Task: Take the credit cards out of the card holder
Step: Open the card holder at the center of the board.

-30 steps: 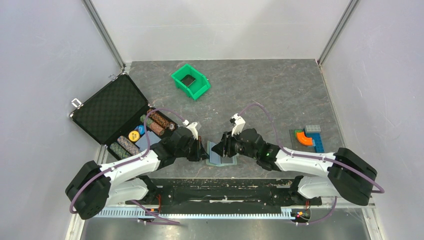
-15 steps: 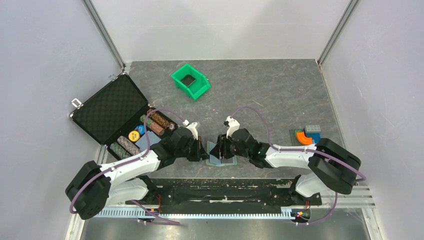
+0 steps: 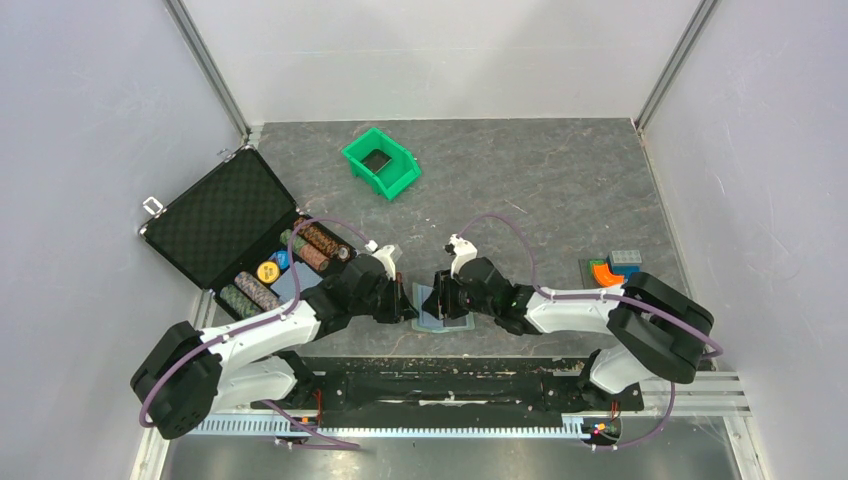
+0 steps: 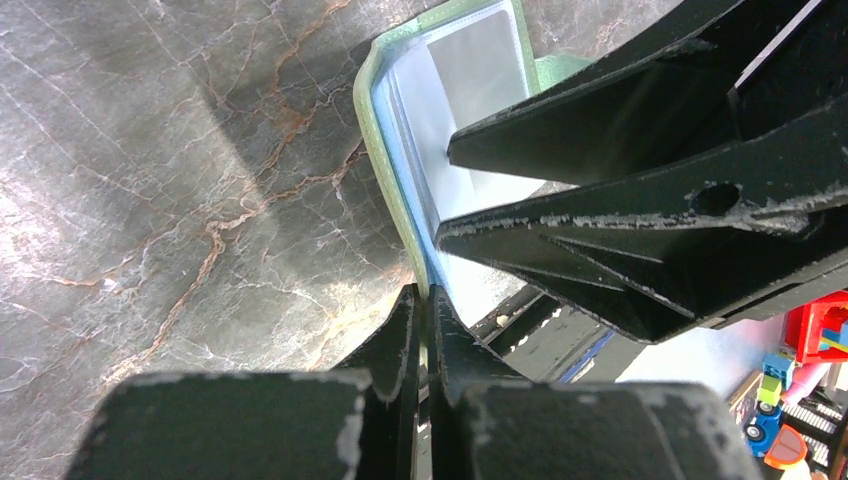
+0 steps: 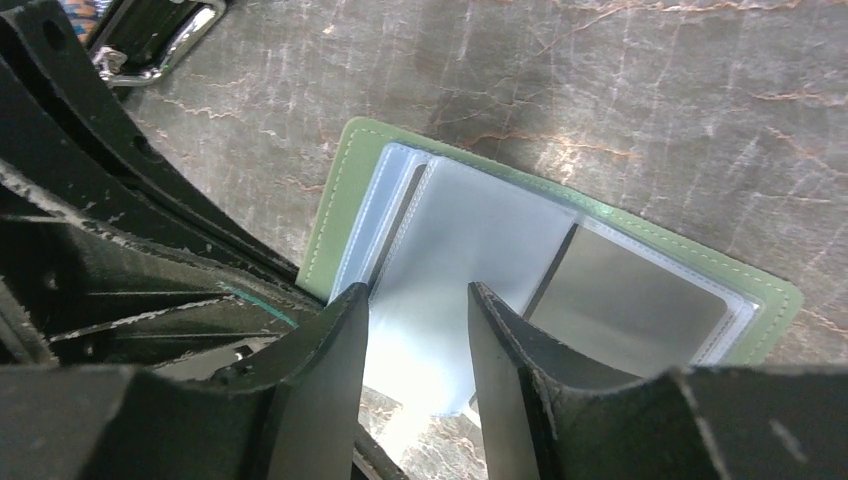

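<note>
The card holder (image 3: 447, 312) lies spread open on the table between both grippers. It is pale green with a light blue inner panel and clear sleeves. My left gripper (image 3: 413, 301) is shut on the holder's left edge, pinching it at the fingertips (image 4: 425, 296). My right gripper (image 3: 444, 296) is open, its two fingers straddling a raised clear sleeve (image 5: 470, 240) over the holder (image 5: 335, 205). A greyish card face (image 5: 630, 295) shows inside one sleeve. The right fingers (image 4: 640, 130) cover much of the right side of the left wrist view.
An open black foam-lined case (image 3: 215, 225) with poker chips (image 3: 300, 255) stands at the left. A green bin (image 3: 380, 163) sits at the back. Coloured toy blocks (image 3: 615, 272) lie at the right. A metal rail runs along the near edge.
My right arm has lowered its gripper over the open holder. My left gripper has stayed shut on the holder's edge.
</note>
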Controlling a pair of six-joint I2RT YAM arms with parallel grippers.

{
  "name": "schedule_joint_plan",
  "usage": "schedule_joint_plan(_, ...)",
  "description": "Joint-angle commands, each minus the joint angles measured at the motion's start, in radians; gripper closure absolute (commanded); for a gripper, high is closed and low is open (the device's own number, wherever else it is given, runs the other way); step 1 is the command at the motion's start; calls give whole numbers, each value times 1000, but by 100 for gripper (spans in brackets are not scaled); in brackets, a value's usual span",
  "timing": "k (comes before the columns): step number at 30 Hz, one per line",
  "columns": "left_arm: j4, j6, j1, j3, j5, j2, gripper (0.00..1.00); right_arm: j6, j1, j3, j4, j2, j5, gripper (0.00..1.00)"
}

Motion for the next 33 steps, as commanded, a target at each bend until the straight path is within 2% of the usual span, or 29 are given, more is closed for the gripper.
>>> schedule_joint_plan(1, 35, -12, -3, -3, 7, -18, 98, -48, 7, 55, -84, 1, 90, 57)
schedule_joint_plan(11, 25, -21, -3, -4, -8, -18, 97, -105, 8, 58, -289, -89, 284, 58)
schedule_joint_plan(14, 10, -24, -3, 0, -17, -18, 91, -119, 7, 61, -347, -145, 345, 57)
schedule_joint_plan(18, -1, -23, -2, -3, -22, -26, 88, -140, 6, 68, -420, -238, 402, 57)
schedule_joint_plan(20, 0, -19, -2, -2, -20, -31, 89, -157, 6, 60, -382, -279, 361, 57)
schedule_joint_plan(23, 18, -14, -3, -2, -3, -34, 96, -161, 6, 10, -234, -322, 247, 55)
schedule_joint_plan(25, 33, -16, -3, -4, 7, -37, 98, -141, 6, -12, -160, -320, 187, 53)
schedule_joint_plan(33, 42, -16, -2, -12, 15, -42, 98, -69, 6, -15, -17, -171, 36, 49)
